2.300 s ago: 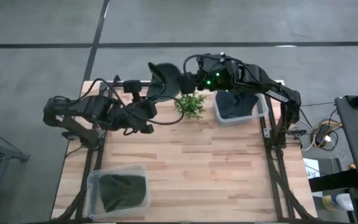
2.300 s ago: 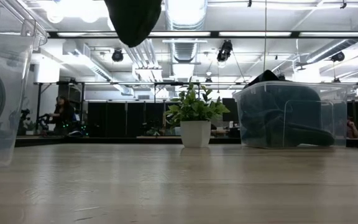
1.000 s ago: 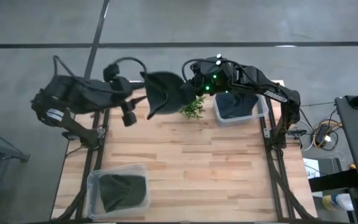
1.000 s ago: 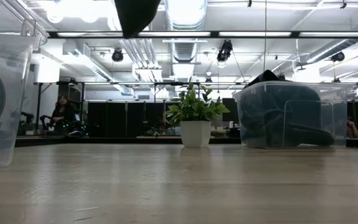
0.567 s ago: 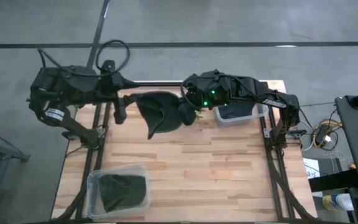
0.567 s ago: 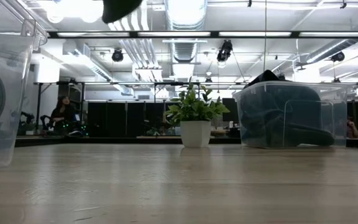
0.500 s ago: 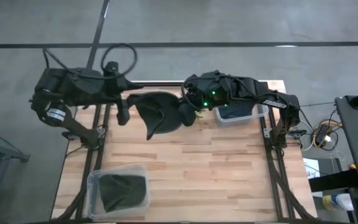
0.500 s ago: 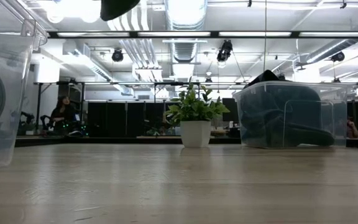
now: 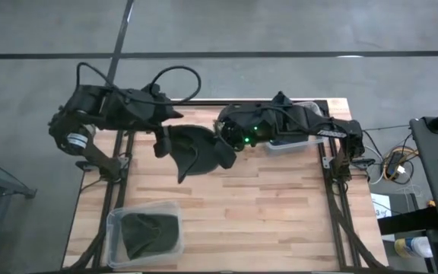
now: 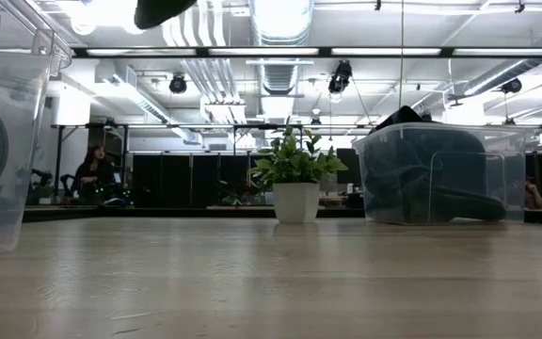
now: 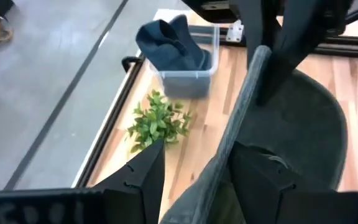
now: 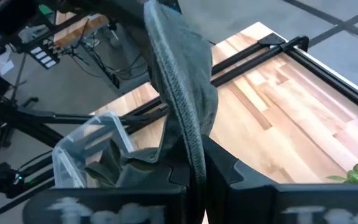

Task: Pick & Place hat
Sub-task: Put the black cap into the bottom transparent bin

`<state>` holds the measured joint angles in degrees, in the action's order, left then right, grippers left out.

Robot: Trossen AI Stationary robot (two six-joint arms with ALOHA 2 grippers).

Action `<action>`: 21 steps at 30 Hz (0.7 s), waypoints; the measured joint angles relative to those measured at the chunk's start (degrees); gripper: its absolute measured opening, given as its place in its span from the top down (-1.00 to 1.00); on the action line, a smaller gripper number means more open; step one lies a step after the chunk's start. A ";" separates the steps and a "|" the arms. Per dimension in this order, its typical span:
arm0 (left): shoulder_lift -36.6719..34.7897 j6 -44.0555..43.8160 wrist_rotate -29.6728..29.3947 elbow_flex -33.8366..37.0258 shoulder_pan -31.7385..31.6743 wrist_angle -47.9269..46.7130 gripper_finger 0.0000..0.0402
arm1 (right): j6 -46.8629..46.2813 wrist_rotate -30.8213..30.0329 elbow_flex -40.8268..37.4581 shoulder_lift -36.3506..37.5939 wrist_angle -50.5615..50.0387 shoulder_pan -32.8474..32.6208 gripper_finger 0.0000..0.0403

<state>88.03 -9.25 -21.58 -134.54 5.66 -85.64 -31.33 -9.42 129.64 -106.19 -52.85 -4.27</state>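
evidently the right gripper [image 12: 194,168] pinches the hat [image 9: 196,150] aloft while the left gripper [image 11: 194,171] is still closing on its brim, likely a handover.

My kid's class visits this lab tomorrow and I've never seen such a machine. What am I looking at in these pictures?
Two dark robot arms work at a wooden table. One camera looks straight down, one sits at tabletop height, and one rides on each wrist. The right gripper is shut on a dark hat, held high above the table; the left gripper is still closing on the hat's brim. On the table stand a small potted plant, a clear bin of dark hats and a second bin near the front left corner.
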 joint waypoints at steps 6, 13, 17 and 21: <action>0.20 0.64 2.72 -0.02 -0.25 -0.40 0.37 | 0.07 0.08 0.00 -0.08 -0.39 -0.26 0.94; 0.55 2.19 5.28 -0.07 -1.55 -2.44 0.93 | 1.81 -0.36 -0.13 -0.09 1.21 -0.37 0.94; 0.68 2.71 10.16 -0.11 -2.37 -3.13 0.96 | 2.11 -0.49 -0.17 -0.09 0.68 -0.44 0.93; 0.61 0.25 15.17 0.00 -3.20 -4.15 0.96 | 1.74 -0.62 -0.09 -0.17 -1.80 -0.42 0.81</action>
<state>88.64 -9.00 -6.41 -134.54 2.47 -89.80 -29.59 -10.04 129.55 -106.37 -54.65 -4.69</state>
